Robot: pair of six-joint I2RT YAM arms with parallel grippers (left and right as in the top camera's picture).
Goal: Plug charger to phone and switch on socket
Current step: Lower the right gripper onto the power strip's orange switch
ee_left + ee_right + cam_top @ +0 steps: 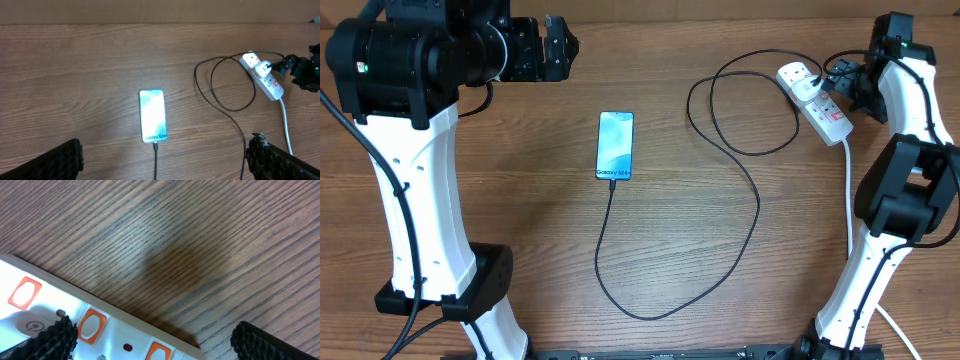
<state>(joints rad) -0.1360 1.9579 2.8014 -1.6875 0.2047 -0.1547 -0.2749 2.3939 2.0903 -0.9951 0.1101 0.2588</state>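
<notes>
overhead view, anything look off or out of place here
Nothing spilled or damaged. The phone lies flat and lit. The charger cable meets its bottom edge and trails in loose loops to the socket strip, which sits at a slant.

The phone shows the words "Galaxy S24+" in small dark letters along the bottom edge of its light-blue screen. The socket has a red label, but its print is too small to read.
</notes>
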